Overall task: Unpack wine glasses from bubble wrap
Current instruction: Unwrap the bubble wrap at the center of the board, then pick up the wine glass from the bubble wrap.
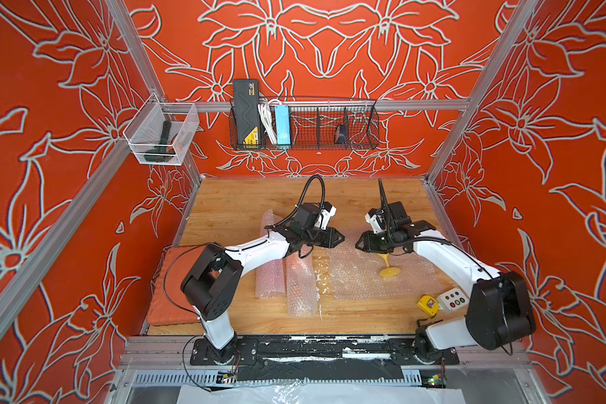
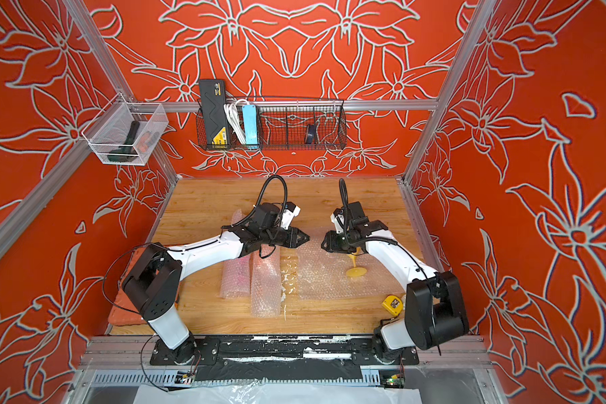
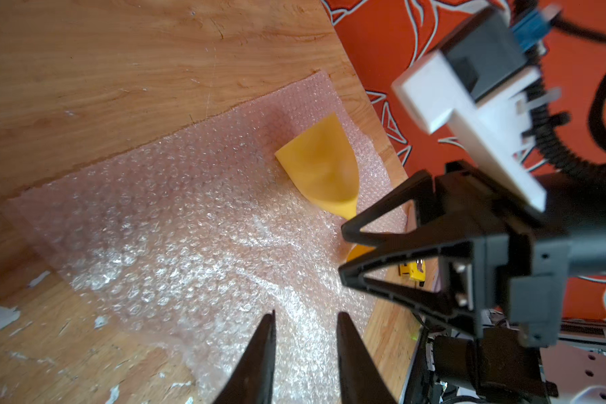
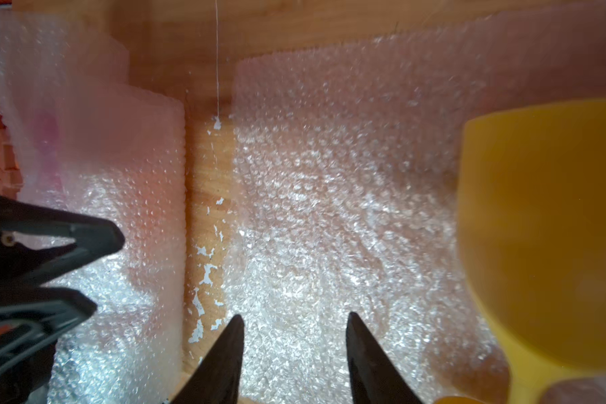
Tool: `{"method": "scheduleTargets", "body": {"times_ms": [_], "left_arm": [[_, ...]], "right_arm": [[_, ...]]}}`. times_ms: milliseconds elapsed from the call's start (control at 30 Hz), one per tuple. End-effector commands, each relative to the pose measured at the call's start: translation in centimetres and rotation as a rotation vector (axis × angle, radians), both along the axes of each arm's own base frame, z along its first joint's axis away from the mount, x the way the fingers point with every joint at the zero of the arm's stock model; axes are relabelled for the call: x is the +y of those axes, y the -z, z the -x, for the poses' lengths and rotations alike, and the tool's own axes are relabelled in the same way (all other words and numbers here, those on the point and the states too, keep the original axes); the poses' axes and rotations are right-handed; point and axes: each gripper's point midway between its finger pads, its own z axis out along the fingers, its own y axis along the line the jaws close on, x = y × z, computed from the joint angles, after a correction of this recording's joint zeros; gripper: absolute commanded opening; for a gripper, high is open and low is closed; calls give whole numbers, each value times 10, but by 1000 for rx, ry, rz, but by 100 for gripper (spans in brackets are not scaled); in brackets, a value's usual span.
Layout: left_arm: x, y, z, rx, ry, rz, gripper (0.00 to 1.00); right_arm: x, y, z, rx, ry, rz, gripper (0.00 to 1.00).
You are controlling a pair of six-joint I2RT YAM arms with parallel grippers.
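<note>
In both top views the yellow goblet [image 1: 389, 271] [image 2: 356, 271], smooth opaque plastic, lies on its side on a flat bubble-wrap sheet [image 1: 357, 280] [image 2: 322, 280] right of centre. Its round foot shows; its bowl is hidden under the right gripper [image 1: 359, 243] [image 2: 324, 245]. Two rolled bubble-wrap tubes [image 1: 270, 276] [image 1: 301, 290] lie left of centre on the wooden tabletop [image 1: 242, 199]. The left gripper [image 1: 340, 239] [image 2: 305, 239] faces the right one, tips near.

In the left wrist view the tapered bowl [image 3: 319, 168] rests at centre right on the dimpled, glinting sheet [image 3: 172, 217]. It is well apart from the left gripper [image 3: 307, 314] at the bottom edge, whose fingers are parted and empty. The right gripper [image 3: 343, 253], also parted, crosses in front of the stem.

In the right wrist view the bowl [image 4: 546, 238] fills the right edge beside the right gripper [image 4: 294, 316], fingers apart, holding nothing. A pink tint shows through a tube at upper left [image 4: 46, 140].
</note>
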Motion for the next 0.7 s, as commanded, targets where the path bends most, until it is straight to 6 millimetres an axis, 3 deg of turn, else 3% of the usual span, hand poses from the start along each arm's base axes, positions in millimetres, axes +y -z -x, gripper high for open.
{"method": "scheduleTargets", "body": {"times_ms": [0, 300, 667], "left_arm": [[-2, 10, 3, 39, 20, 7, 30], [-3, 41, 8, 120, 37, -36, 30], [-3, 57, 9, 147, 42, -46, 31]], "right_arm": [[-32, -12, -5, -40, 56, 117, 50], [-80, -21, -12, -38, 170, 169, 56], [-104, -14, -7, -20, 212, 211, 59]]}}
